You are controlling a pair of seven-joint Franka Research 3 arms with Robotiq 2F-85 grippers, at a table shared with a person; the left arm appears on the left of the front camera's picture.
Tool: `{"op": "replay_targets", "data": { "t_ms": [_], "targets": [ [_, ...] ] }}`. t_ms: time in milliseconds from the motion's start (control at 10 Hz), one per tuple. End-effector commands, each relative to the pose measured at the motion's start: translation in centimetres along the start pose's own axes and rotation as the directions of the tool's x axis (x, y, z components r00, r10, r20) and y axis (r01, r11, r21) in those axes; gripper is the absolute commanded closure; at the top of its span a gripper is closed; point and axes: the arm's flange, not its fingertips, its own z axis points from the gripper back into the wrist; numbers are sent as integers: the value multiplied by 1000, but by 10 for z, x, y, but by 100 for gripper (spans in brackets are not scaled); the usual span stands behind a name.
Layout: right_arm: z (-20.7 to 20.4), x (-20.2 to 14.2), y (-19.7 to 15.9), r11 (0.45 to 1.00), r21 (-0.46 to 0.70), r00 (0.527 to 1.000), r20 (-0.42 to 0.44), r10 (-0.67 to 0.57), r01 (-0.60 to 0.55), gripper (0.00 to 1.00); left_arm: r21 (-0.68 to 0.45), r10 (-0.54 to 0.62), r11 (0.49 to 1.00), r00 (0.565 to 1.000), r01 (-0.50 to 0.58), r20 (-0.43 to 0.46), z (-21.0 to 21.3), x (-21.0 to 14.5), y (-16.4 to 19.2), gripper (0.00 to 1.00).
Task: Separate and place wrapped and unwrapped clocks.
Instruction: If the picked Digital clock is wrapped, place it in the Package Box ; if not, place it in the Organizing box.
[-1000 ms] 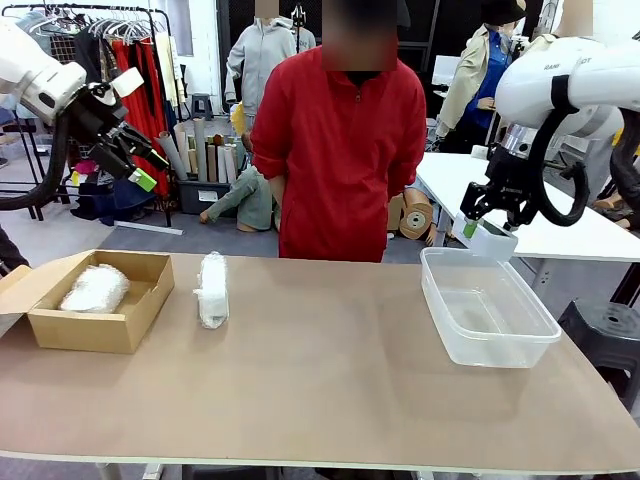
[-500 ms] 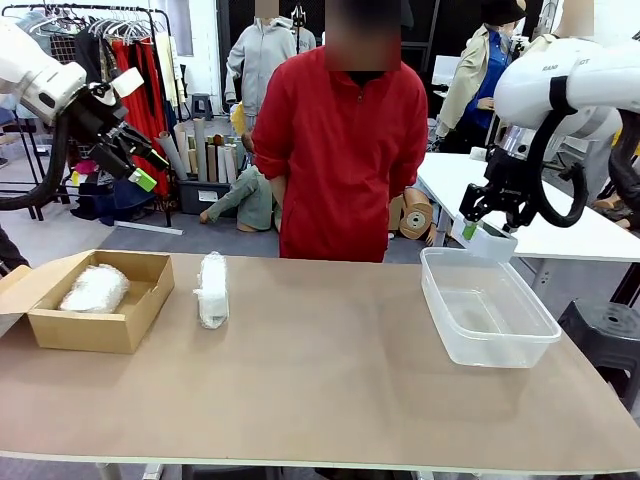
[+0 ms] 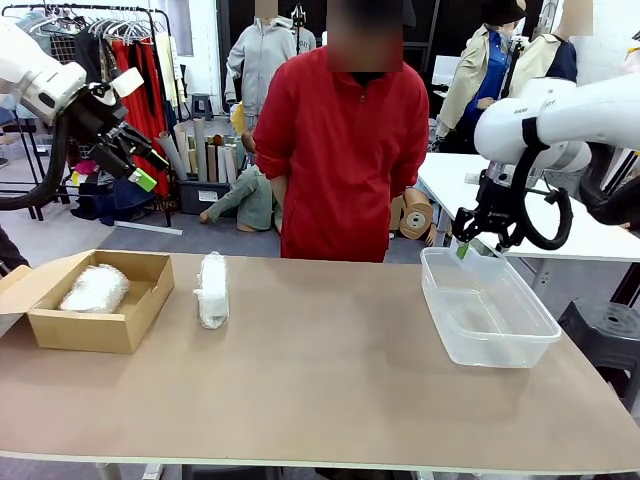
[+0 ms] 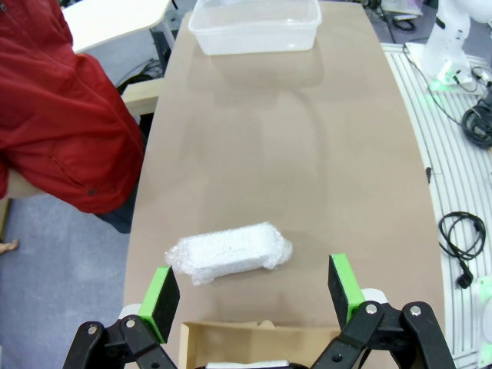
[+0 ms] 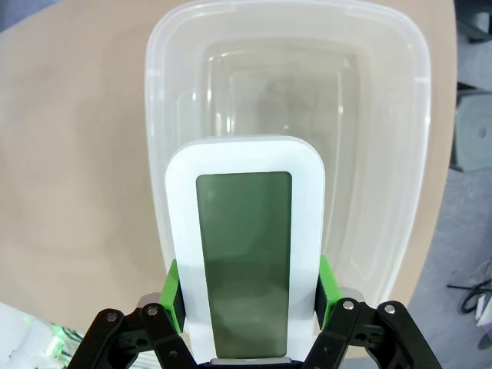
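Now your right hand (image 5: 250, 298) grips the bare clock (image 5: 244, 231) over the clear tub (image 5: 411, 154); your left hand (image 4: 254, 294) hangs wide open.

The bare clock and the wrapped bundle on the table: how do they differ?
The bare clock shows its grey screen; the wrapped bundle is hidden in bubble-wrap. The clock is held by the right jaws near the clear tub; the bundle lies free on the table. Both are white and oblong.

Grey floor (image 3: 60, 235). Clothes rack (image 3: 100, 10) holding red garments (image 3: 138, 75) stands far left. White side table (image 3: 590, 240) and black stool (image 3: 608, 335) stand right.
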Motion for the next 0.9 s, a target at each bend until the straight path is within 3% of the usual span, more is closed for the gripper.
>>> {"op": "replay_targets", "data": {
  "t_ms": [0, 800],
  "targets": [
    [0, 3, -2, 999, -37, 999, 16, -33, 33, 100, -3, -2, 1000, 1000, 2, -10, 1, 0, -3, 0],
    [-15, 1, -26, 995, -54, 997, 24, -78, 80, 100, -3, -2, 1000, 1000, 2, -10, 1, 0, -3, 0]
  ]
}}
